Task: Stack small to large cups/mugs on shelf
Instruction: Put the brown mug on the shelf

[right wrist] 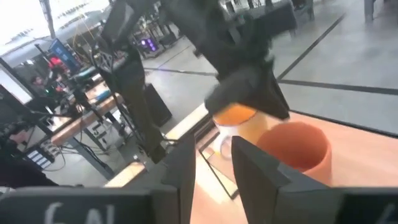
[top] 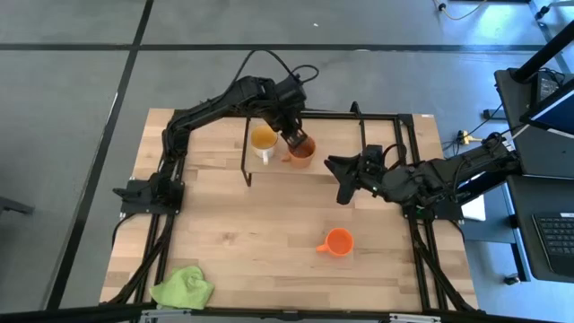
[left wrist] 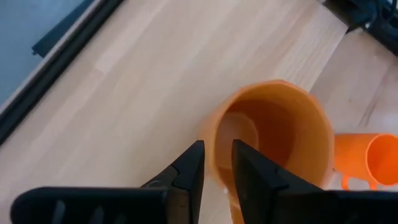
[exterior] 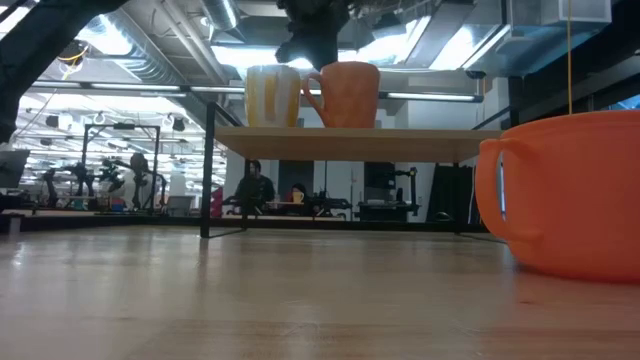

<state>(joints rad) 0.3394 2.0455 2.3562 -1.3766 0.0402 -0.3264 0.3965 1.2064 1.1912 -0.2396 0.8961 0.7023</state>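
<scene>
The shelf [top: 345, 135] stands at the table's far middle. On its board [exterior: 400, 143] the white mug [top: 263, 138] with a yellow inside and the brown mug [top: 303, 154] stand upright side by side, the brown one's handle toward the white one. My left gripper [top: 294, 139] is above the brown mug [left wrist: 273, 137], part open at its rim. The bright orange mug [top: 338, 242] stands on the table, near right. My right gripper [top: 342, 179] hovers open to the right of the shelf mugs, touching nothing. My left gripper has its fingers astride the brown mug's rim [left wrist: 216, 155] on the side toward the white mug. One finger [left wrist: 252, 171] is inside the mug and the other [left wrist: 189, 168] outside. The fingers come from above, pointing down. The mug stands upright with its base on the shelf board [exterior: 345, 124].
A lime-green cloth [top: 184, 287] lies at the table's near left corner. The shelf's black legs [top: 246, 152] stand on the tabletop. Bare tabletop lies between the shelf and the near edge. People and desks show in the room beyond the table.
</scene>
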